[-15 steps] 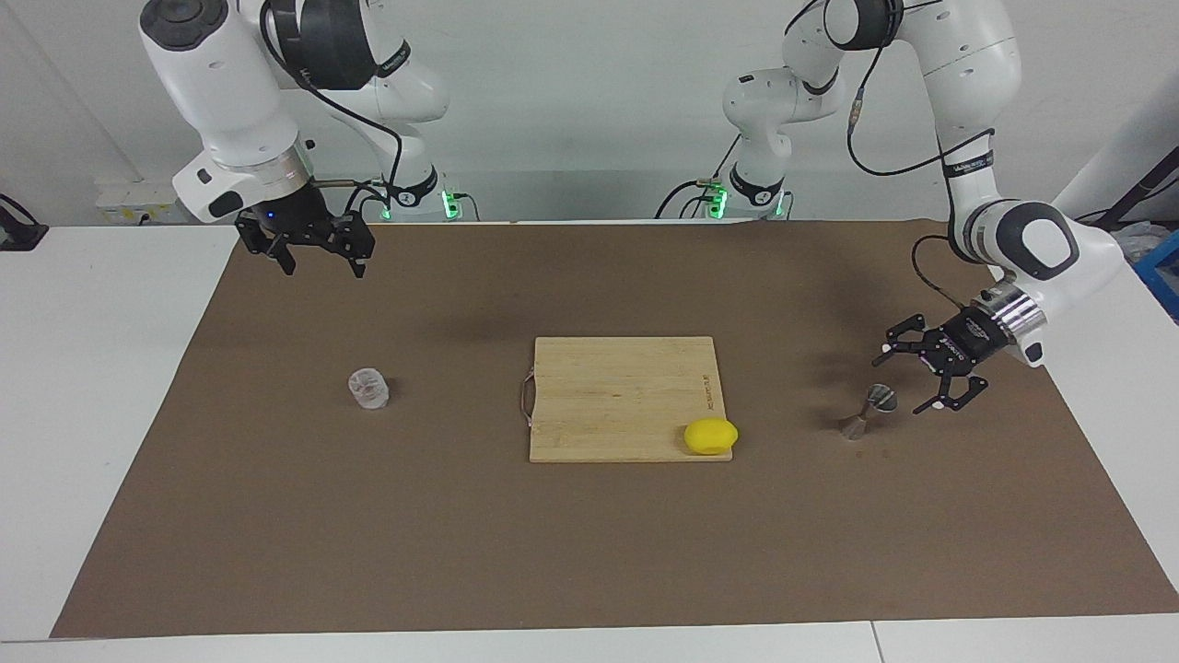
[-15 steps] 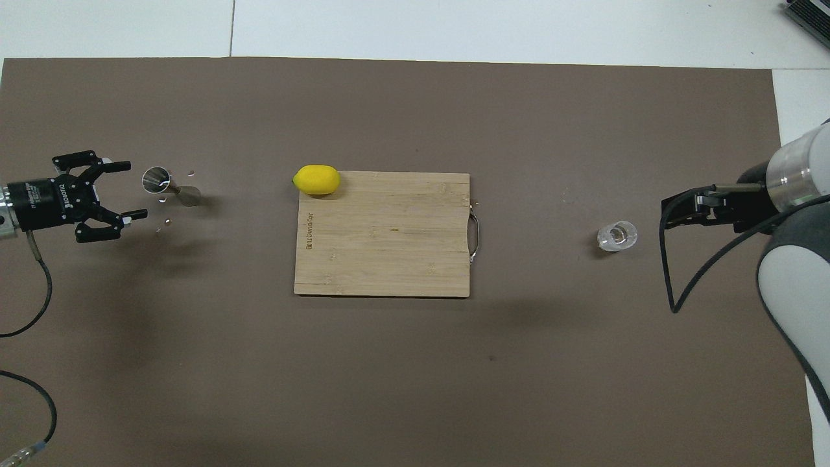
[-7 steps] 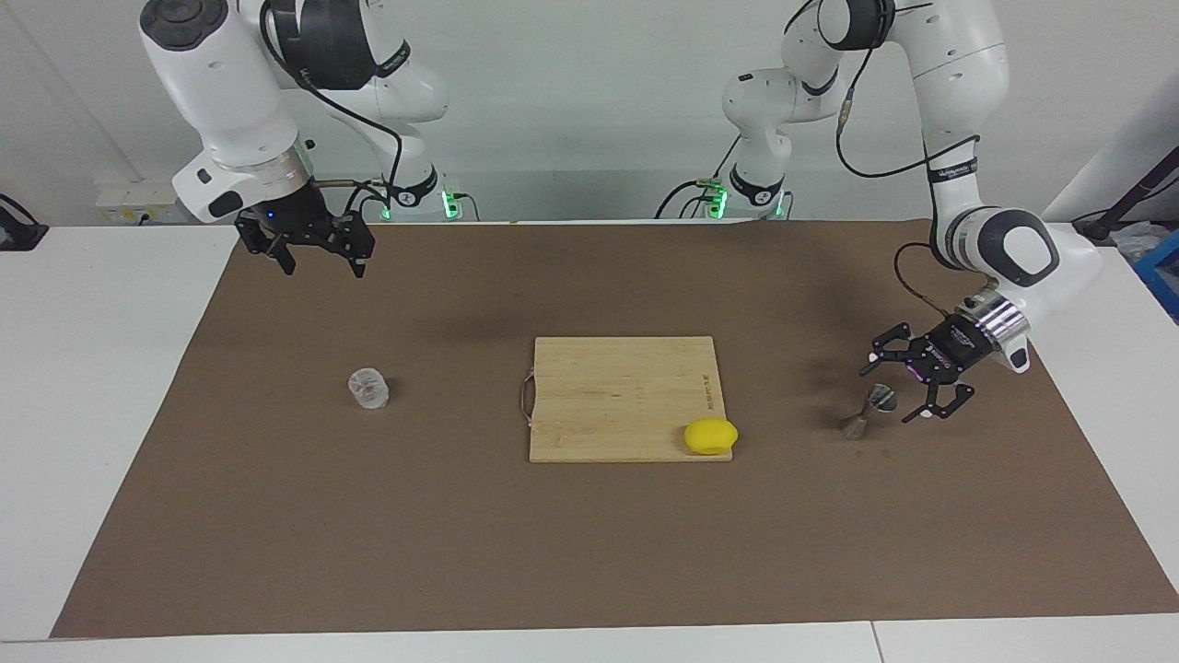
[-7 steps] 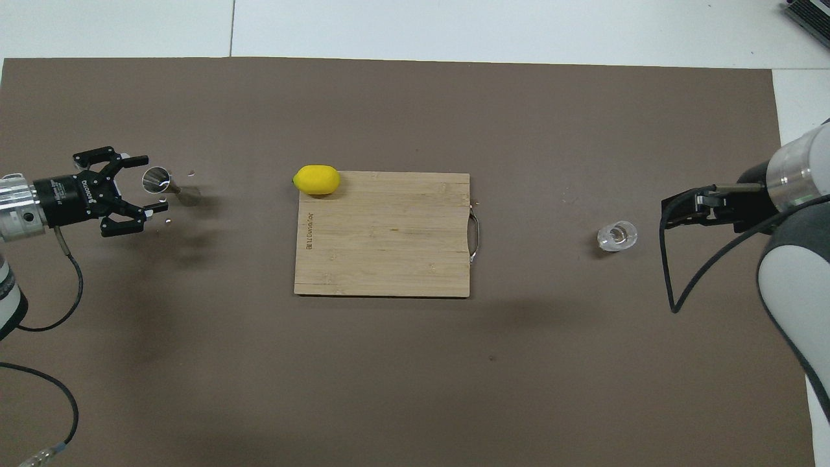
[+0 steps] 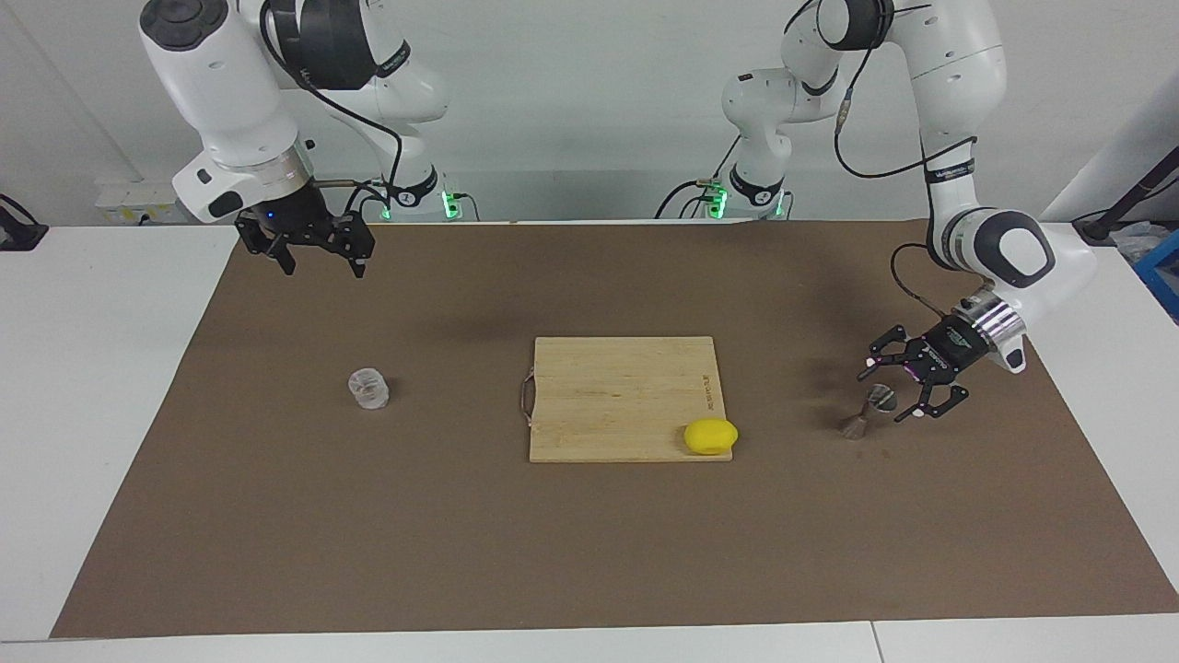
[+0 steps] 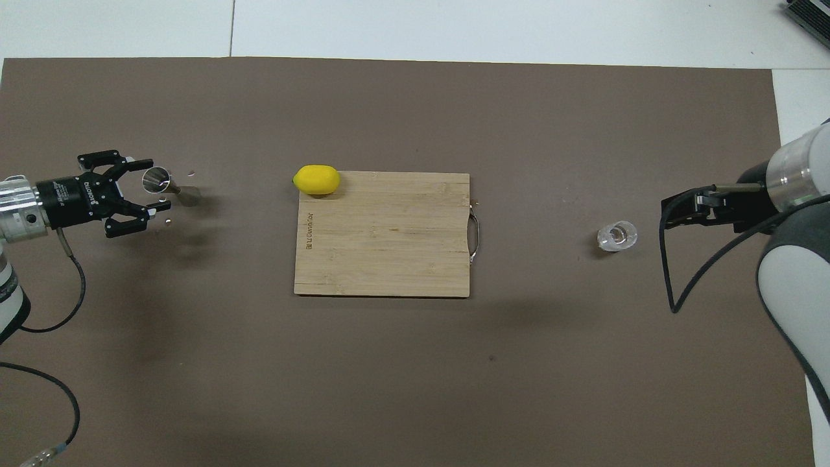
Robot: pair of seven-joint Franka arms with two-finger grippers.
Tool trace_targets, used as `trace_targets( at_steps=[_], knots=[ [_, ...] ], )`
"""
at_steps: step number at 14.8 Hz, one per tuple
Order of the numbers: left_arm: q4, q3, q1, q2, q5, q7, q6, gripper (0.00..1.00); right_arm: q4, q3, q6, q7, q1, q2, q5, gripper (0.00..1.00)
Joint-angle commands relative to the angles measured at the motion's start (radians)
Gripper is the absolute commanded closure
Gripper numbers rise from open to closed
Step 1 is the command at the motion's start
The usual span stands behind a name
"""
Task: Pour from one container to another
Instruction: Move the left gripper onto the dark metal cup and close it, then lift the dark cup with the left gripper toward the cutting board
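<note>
The silver hourglass jigger (image 5: 856, 425) stands on the brown mat at the left arm's end of the table; it also shows in the overhead view (image 6: 188, 194). My left gripper (image 5: 888, 396) is open and held low and sideways, with a finger on each side of the jigger's upper cup, as the overhead view (image 6: 156, 184) also shows. I cannot tell whether the fingers touch it. The clear faceted tumbler (image 5: 368, 389) stands upright at the right arm's end (image 6: 617, 236). My right gripper (image 5: 321, 265) (image 6: 677, 211) waits open and empty, raised over the mat nearer the robots than the tumbler.
A bamboo cutting board (image 5: 617, 391) with a metal handle lies mid-table (image 6: 389, 246). A yellow lemon (image 5: 710, 436) sits on the board's corner toward the jigger (image 6: 316, 179). A few small shiny specks lie on the mat by the jigger.
My left gripper has moved in toward the jigger and lower, so its open fingers now straddle the upper cup. The right arm, tumbler and lemon have not moved.
</note>
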Motion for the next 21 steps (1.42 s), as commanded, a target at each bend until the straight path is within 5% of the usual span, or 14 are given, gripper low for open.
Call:
trace_targets(
  at_steps=[1,3,7,15,21],
  knots=[
    [-0.017,0.007,-0.005,-0.006,-0.024,0.017,0.018,0.2,-0.008,0.002,0.0,-0.027,-0.006,-0.012,0.0,0.0],
    [-0.017,0.007,-0.003,-0.006,-0.025,0.017,0.018,0.4,-0.006,0.002,0.003,-0.027,-0.006,-0.012,0.0,0.0],
    [-0.019,0.007,-0.002,-0.008,-0.027,0.017,0.014,1.0,-0.006,0.002,0.004,-0.025,-0.007,-0.012,0.0,0.0],
    [0.072,-0.002,-0.023,-0.023,-0.016,0.006,-0.046,1.0,-0.005,0.002,0.004,-0.025,-0.01,-0.012,0.0,0.0],
    [0.11,-0.126,-0.147,-0.062,-0.034,-0.001,-0.008,1.0,-0.005,0.002,0.004,-0.025,-0.013,-0.012,0.0,0.0]
  ],
)
